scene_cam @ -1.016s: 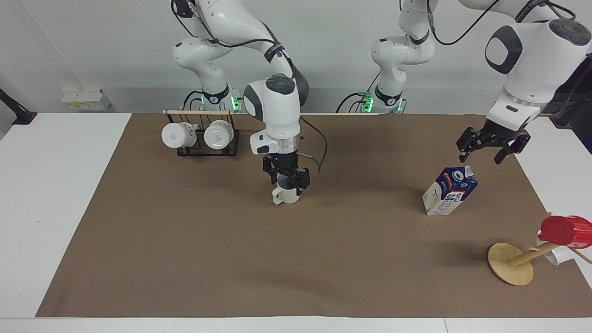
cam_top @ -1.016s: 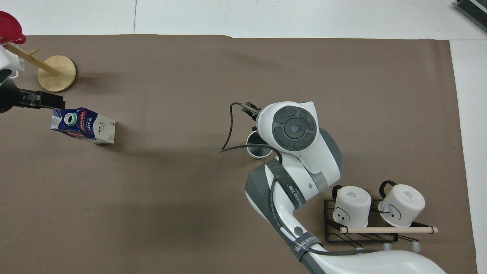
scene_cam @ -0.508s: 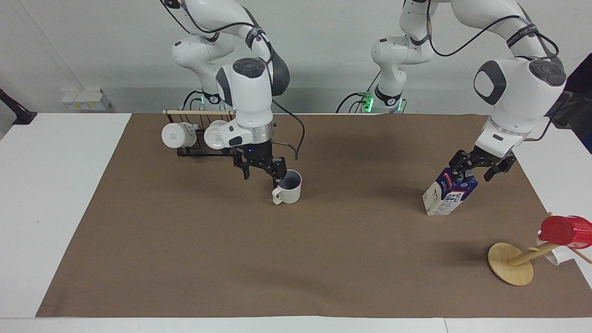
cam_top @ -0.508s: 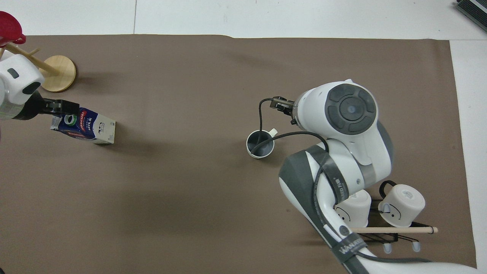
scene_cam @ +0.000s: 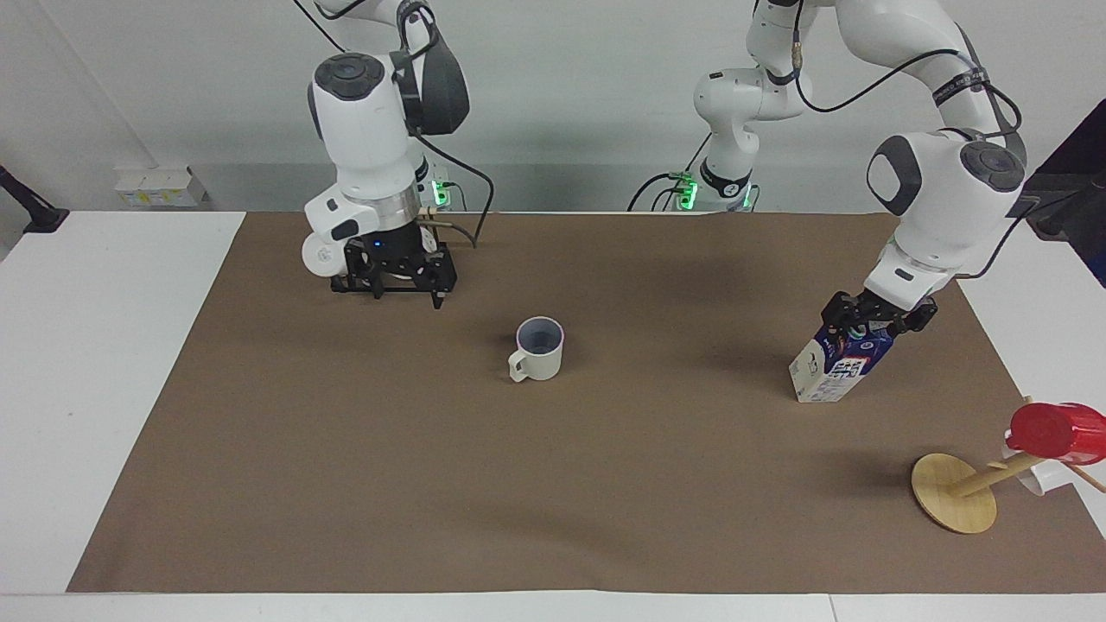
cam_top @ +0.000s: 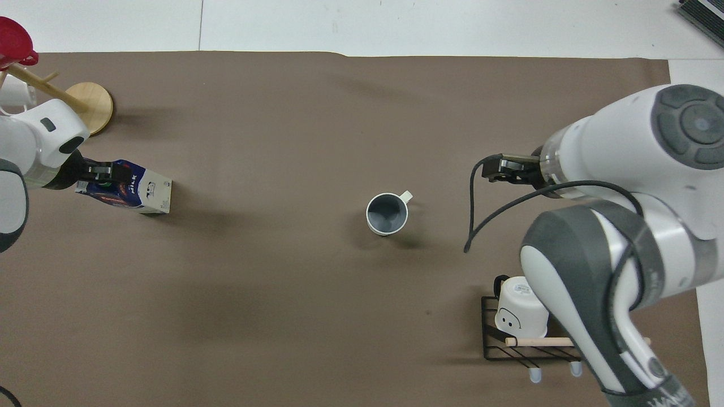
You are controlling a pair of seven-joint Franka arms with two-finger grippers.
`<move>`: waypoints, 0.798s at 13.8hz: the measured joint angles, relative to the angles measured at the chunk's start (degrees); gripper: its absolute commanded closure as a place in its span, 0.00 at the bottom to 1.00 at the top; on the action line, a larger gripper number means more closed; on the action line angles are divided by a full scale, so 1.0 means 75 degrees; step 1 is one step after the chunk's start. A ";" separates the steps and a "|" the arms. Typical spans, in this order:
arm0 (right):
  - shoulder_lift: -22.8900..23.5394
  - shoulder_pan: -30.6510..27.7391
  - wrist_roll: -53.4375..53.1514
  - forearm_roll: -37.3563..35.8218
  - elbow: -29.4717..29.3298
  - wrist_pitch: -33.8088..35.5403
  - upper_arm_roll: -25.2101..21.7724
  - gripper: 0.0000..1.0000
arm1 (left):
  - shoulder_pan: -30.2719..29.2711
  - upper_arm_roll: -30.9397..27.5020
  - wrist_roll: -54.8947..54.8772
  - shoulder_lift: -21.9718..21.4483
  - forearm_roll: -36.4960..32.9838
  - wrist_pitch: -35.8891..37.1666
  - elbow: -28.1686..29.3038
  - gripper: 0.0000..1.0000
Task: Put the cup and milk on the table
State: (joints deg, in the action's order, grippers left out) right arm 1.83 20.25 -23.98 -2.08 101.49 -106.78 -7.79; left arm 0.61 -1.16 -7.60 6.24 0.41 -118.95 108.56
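The cream cup (scene_cam: 537, 349) stands upright on the brown sheet of the table (scene_cam: 346, 484), handle toward the right arm's end, with nothing touching it; it also shows in the overhead view (cam_top: 387, 213). My right gripper (scene_cam: 406, 289) is open and empty, raised out in front of the mug rack, well away from the cup. The blue and white milk carton (scene_cam: 836, 367) stands on the sheet toward the left arm's end and shows in the overhead view (cam_top: 133, 193). My left gripper (scene_cam: 874, 316) is down at the carton's gable top, over its cap.
A black wire rack (scene_cam: 390, 278) holding whiter mugs (cam_top: 520, 310) stands near the right arm's base. A wooden mug tree (scene_cam: 953, 492) with a red cup (scene_cam: 1056, 430) stands at the left arm's end, farther from the robots than the carton.
My right gripper let go of the cup, rose and swung aside toward the right arm's end. My left gripper came down from above onto the carton's top. Cup and carton stayed put.
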 measured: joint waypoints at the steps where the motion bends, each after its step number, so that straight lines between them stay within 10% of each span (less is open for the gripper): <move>1: -0.0147 -0.0210 0.0313 0.0005 0.0016 0.0257 -0.0001 0.00 | 0.0000 -0.0007 -0.0008 0.0000 0.0000 -0.0032 0.0000 0.86; 11: -0.0800 -0.2306 0.2803 0.0053 0.0105 0.1041 -0.0030 0.00 | 0.1311 0.0134 0.1492 -0.0225 -0.0017 -0.0070 -0.0316 0.84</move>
State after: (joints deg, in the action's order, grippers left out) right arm -4.17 2.96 -2.96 -1.69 102.28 -98.97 -8.01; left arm 10.44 -0.16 3.59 4.55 0.28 -119.47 106.19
